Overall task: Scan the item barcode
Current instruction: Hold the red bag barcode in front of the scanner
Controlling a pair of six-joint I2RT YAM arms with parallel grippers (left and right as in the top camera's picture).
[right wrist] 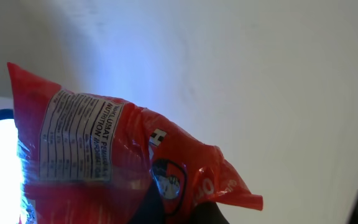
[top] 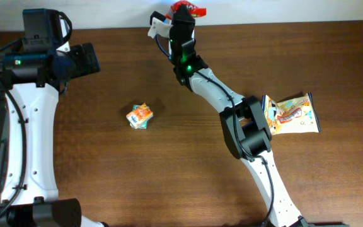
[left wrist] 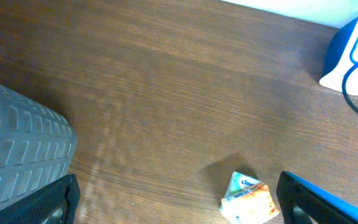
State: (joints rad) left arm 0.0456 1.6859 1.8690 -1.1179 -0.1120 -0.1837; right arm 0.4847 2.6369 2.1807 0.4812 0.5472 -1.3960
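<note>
My right gripper (top: 183, 14) reaches to the table's far edge, shut on a red snack packet (top: 188, 7). The right wrist view shows the red packet (right wrist: 104, 162) pinched low between my fingertips (right wrist: 178, 210), its white nutrition label facing the camera against a white wall. A white and blue device (top: 158, 26) with a blue cable shows at the top right of the left wrist view. My left gripper (top: 87, 60) hovers open at the back left. Its jaws (left wrist: 182, 208) stand wide apart over bare wood.
A small orange and white packet (top: 139, 116) lies mid-table, near my left gripper's right finger (left wrist: 319, 199) as the small packet (left wrist: 248, 199). A yellow snack bag (top: 292, 113) lies flat at the right, beside the right arm's elbow. A grey ribbed surface (left wrist: 17, 149) fills the left wrist view's lower left.
</note>
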